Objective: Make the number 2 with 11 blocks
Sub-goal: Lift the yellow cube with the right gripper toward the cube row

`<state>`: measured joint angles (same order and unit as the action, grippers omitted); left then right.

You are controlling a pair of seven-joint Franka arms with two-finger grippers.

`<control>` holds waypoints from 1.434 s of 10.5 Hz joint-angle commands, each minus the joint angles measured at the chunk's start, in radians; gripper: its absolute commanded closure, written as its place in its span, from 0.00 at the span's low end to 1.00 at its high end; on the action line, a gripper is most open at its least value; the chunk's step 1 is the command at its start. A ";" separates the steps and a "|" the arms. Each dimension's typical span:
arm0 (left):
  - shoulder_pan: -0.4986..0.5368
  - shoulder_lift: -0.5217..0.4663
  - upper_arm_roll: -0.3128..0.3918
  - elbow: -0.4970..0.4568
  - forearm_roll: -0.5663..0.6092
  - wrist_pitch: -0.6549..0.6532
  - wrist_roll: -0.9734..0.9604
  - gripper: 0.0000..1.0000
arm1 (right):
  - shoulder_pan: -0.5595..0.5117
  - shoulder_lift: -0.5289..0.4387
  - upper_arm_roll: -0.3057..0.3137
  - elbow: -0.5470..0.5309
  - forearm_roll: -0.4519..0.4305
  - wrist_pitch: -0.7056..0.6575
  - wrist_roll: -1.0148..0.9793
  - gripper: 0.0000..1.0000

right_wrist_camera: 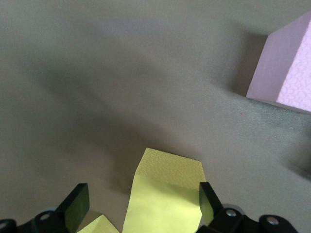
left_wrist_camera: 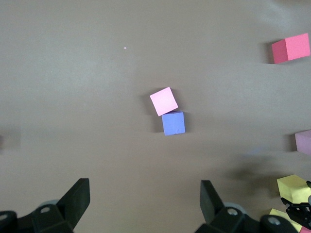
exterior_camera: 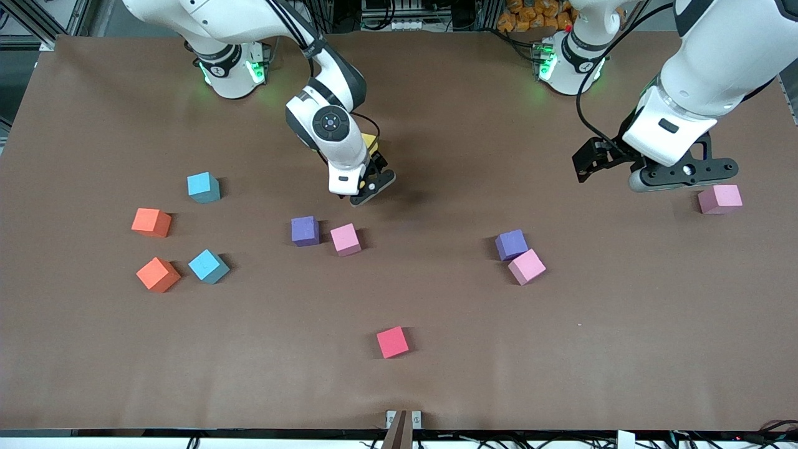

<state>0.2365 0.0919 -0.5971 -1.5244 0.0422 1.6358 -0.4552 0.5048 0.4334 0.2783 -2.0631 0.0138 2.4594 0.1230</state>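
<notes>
**Inspector:** Front view, please.

**Assistant:** The right gripper point(exterior_camera: 368, 181) hangs low over a yellow block point(exterior_camera: 370, 142), mostly hidden under the wrist. The left gripper point(exterior_camera: 648, 171) hovers at the left arm's end of the table, high above any block. Scattered on the brown table point(exterior_camera: 561, 349): a purple block point(exterior_camera: 305, 231) beside a pink one point(exterior_camera: 345, 239); a second purple block point(exterior_camera: 511, 244) touching a pink one point(exterior_camera: 527, 266); two light blue blocks point(exterior_camera: 203, 187) point(exterior_camera: 209, 265); a red block point(exterior_camera: 393, 342) nearest the camera. Two orange cubes point(exterior_camera: 151, 222) point(exterior_camera: 158, 274) lie toward the right arm's end. No digit is formed.

**Inspector:** Left wrist view?

**Assistant:** Fingers point(left_wrist_camera: 75, 199) spread, nothing between them. The touching purple-pink pair point(left_wrist_camera: 167, 111) lies ahead.

**Inspector:** Right wrist view?

**Assistant:** Fingers point(right_wrist_camera: 77, 204) spread; a yellow block point(right_wrist_camera: 165, 194) sits between them, its far end jutting past the tips. Contact cannot be told. A second yellow corner point(right_wrist_camera: 97, 225) shows alongside.
</notes>
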 commanded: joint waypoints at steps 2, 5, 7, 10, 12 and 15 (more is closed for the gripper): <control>0.003 -0.003 -0.016 0.015 0.018 -0.019 0.016 0.00 | -0.008 -0.007 0.002 -0.012 -0.014 0.003 0.020 0.00; 0.003 -0.003 -0.018 0.015 0.018 -0.019 0.010 0.00 | -0.017 -0.021 0.002 -0.009 -0.014 -0.008 0.018 0.00; 0.003 -0.006 -0.018 0.013 0.015 -0.019 0.009 0.00 | -0.026 -0.036 0.002 -0.009 -0.014 -0.014 0.015 0.00; 0.003 -0.006 -0.018 0.013 0.011 -0.019 0.010 0.00 | -0.029 -0.036 0.001 -0.008 -0.014 -0.026 0.018 0.00; 0.001 -0.006 -0.019 0.013 0.010 -0.019 0.009 0.00 | -0.029 -0.031 0.001 -0.012 -0.014 -0.026 0.020 0.00; 0.003 -0.008 -0.049 0.013 0.016 -0.019 0.003 0.00 | -0.028 -0.012 -0.001 -0.011 -0.015 -0.022 0.055 0.00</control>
<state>0.2362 0.0919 -0.6235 -1.5235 0.0422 1.6358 -0.4552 0.4863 0.4211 0.2708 -2.0641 0.0133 2.4383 0.1400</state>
